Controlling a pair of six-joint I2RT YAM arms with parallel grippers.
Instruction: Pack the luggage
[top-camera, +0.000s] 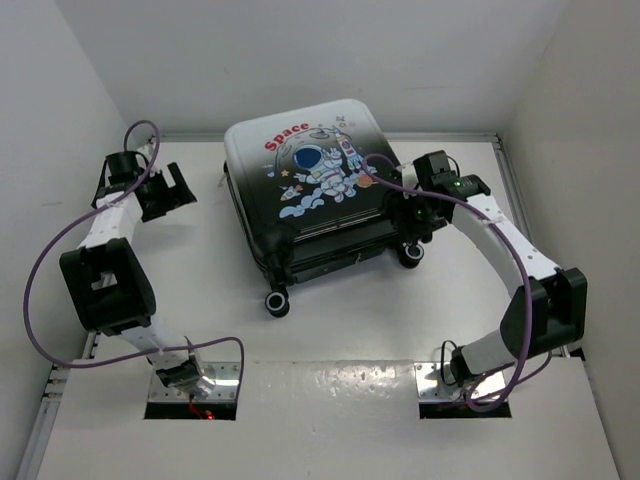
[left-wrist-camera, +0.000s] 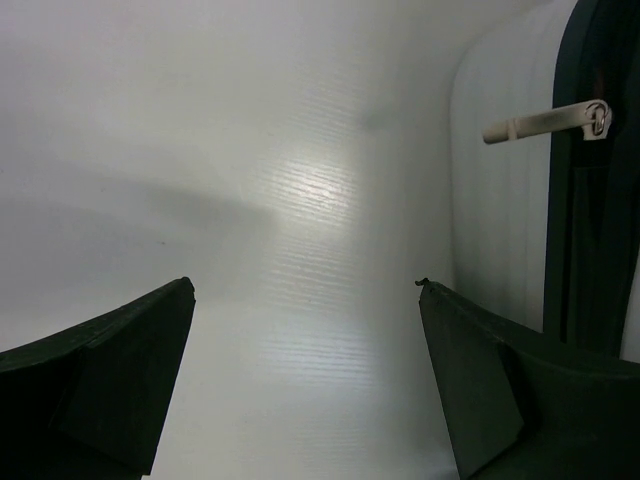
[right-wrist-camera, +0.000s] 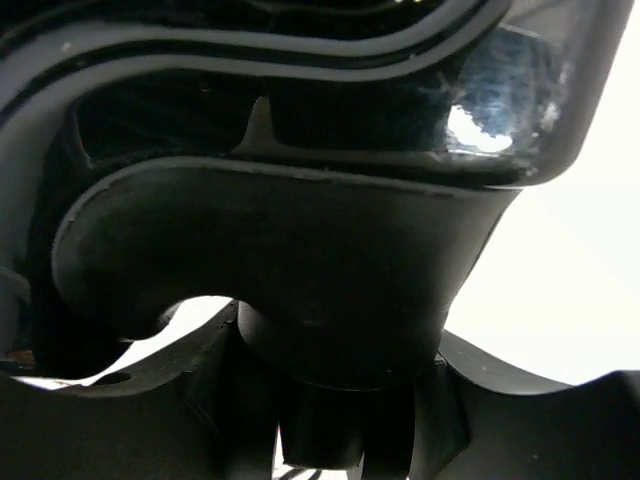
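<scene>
Right gripper sits hard against the right side of the luggage, by the caster at its near right corner. The right wrist view is filled by the dark wheel bracket, and I cannot tell whether the jaws pinch it or merely straddle it. Left gripper hangs wide open with nothing in it, over the left part of the table and near the luggage's left side, where a white zip pull shows.

The luggage lies shut, print up, at the middle of the table's far edge, wheels toward the arms. It looks like a stiff, glossy shell. I judge it light if empty, slick on its broad faces, and apt to roll or skid on its casters when pushed. Better holds would be the wheel bracket, the zip pull or the seam lip, with the other arm bracing the luggage.
</scene>
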